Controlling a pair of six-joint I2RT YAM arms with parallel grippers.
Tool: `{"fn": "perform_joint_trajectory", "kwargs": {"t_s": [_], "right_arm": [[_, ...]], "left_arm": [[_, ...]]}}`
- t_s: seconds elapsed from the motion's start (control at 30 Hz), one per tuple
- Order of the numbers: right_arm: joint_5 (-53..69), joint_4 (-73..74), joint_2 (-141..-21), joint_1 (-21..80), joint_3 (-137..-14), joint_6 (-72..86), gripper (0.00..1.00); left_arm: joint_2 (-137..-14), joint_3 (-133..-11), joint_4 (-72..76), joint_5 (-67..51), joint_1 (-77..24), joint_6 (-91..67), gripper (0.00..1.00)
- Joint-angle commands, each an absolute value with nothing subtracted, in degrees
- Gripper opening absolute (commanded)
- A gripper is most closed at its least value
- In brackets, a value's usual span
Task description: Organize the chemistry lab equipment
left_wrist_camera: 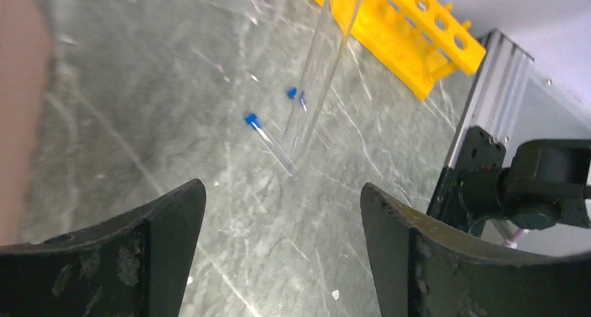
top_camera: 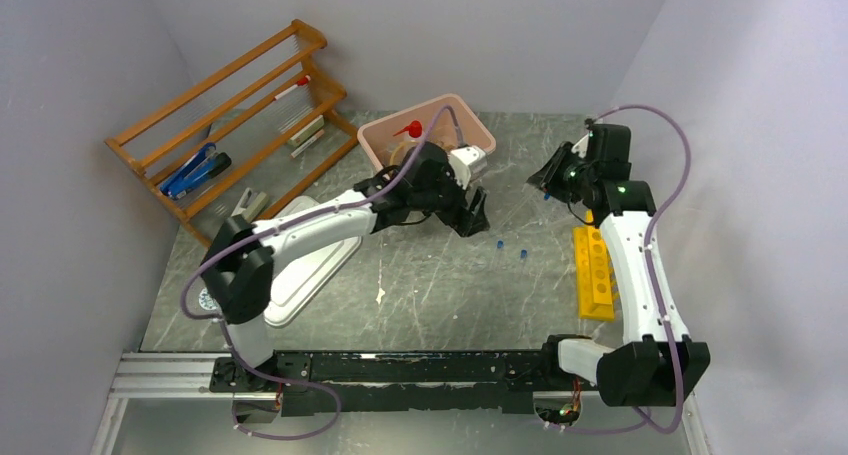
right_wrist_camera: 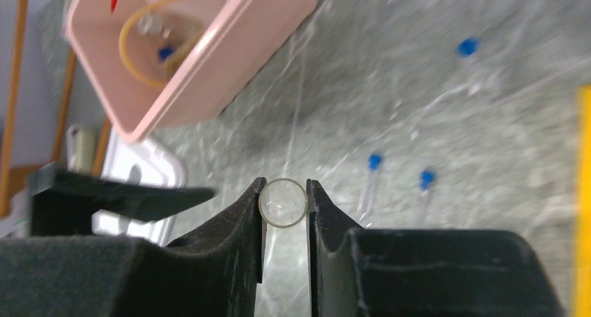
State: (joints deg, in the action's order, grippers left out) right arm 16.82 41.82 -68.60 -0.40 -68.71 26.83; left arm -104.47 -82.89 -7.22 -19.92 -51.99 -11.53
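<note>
My right gripper (right_wrist_camera: 284, 191) is shut on a clear uncapped tube (right_wrist_camera: 282, 203), seen end-on between its jaws; the same tube stands tilted in the left wrist view (left_wrist_camera: 324, 59). In the top view the right gripper (top_camera: 545, 180) hangs above the table behind the yellow tube rack (top_camera: 595, 273). My left gripper (left_wrist_camera: 282, 212) is open and empty, well above the table (top_camera: 478, 215). Two blue-capped clear tubes (top_camera: 498, 245) (top_camera: 522, 252) lie on the table between gripper and rack. One of them (left_wrist_camera: 268, 139) lies just ahead of the left jaws. A red-capped bottle (top_camera: 408, 130) and tan tubing (right_wrist_camera: 150, 52) sit in the pink tub.
The pink tub (top_camera: 470, 125) stands at the back centre, just behind the left gripper. Its white lid (top_camera: 300, 265) lies under the left arm. The orange shelf rack (top_camera: 230, 115) at the back left holds a blue and black item (top_camera: 195, 170) and small tubes. Walls close both sides.
</note>
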Motion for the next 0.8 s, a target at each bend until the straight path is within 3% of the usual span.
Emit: {"fn": "perform_joint_trajectory", "kwargs": {"t_s": [0.0,0.2,0.47,0.77], "right_arm": [[-2.15,42.33,-65.27,-0.43,-74.98,21.79,0.13],[-19.69,42.06,-63.42,-0.44,-78.83,16.47,0.14],[-34.96,38.86,-60.8,-0.42,-74.72,15.18,0.13],[-44.52,36.81,-57.77,-0.44,-68.41,16.16,0.13]], "left_arm": [[-94.71,-80.9,-8.62,-10.71,-51.23,-11.07,0.86],[-87.04,-76.07,-12.21,-8.68,-51.02,-10.83,0.83],[-77.96,-69.14,-15.67,-6.69,-51.01,-9.59,0.82],[-72.79,-63.2,-14.53,-5.65,-51.05,-10.01,0.82]]}}
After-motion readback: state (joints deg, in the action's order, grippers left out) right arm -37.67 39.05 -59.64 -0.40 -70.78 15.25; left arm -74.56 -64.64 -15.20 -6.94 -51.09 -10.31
